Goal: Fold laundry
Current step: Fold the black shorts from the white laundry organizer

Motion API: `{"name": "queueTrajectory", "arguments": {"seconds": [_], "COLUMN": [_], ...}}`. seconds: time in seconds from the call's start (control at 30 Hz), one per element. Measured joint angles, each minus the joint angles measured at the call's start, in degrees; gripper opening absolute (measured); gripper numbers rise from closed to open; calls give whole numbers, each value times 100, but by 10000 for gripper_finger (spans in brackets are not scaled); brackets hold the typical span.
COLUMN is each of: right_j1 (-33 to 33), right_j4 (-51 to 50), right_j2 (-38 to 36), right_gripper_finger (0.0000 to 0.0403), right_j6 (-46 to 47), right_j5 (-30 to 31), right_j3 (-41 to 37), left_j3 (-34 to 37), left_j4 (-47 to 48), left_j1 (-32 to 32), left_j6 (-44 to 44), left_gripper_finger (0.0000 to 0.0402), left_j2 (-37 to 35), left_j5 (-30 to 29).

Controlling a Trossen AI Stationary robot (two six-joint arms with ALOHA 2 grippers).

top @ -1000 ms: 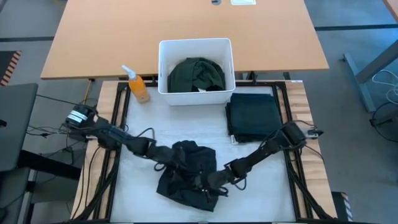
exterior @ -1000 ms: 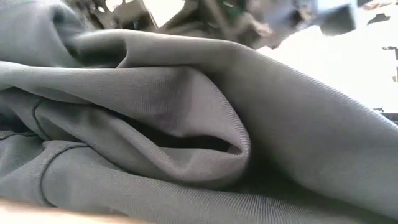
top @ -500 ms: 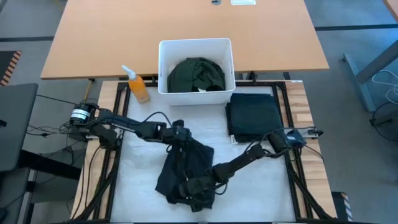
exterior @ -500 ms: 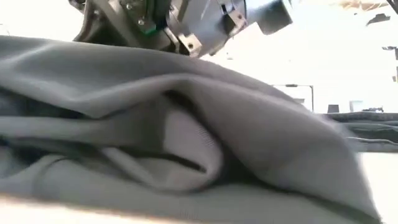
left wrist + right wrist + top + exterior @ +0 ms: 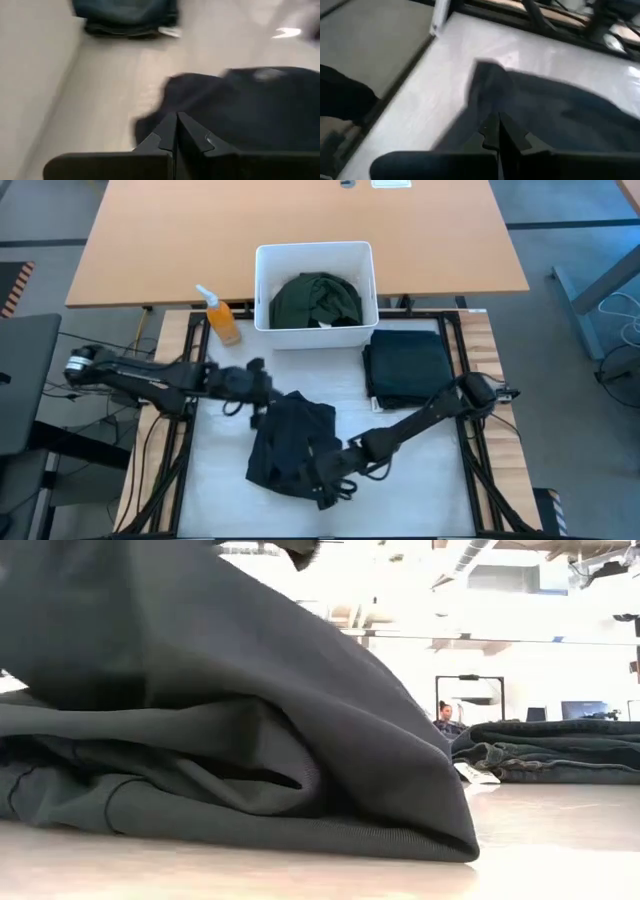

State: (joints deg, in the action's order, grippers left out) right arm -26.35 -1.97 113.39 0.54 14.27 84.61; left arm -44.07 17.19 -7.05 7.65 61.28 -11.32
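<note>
A long wooden desk stands beyond the work table on a grey floor. At table height the room behind is bright, with a pale wall, ceiling ducting, a dark monitor and a seated person far off

High cam looks straight down; low cam sits table-level, close against black garment, shared w/ both wrist cams
</note>
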Motion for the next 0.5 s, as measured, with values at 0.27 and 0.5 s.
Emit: {"name": "queueTrajectory", "arguments": {"seconds": [0.27, 0.5], "right_j1": [-155, -39], "right_j4": [2764, 3131], "right_j2": [-544, -534], "right_gripper_finger": [20, 20], "right_j6": [898, 1310], "right_j5": [397, 397], "right_j3": [-2278, -2617], "left_j3": [2641, 2692], "left_j4": [-4663, -5753], "left_j1": [-1781, -3005], "left_j6": [1323, 1695], "left_gripper_finger": [0, 0], "left_j2": [-200, 812], "left_j5": [206, -835]}}
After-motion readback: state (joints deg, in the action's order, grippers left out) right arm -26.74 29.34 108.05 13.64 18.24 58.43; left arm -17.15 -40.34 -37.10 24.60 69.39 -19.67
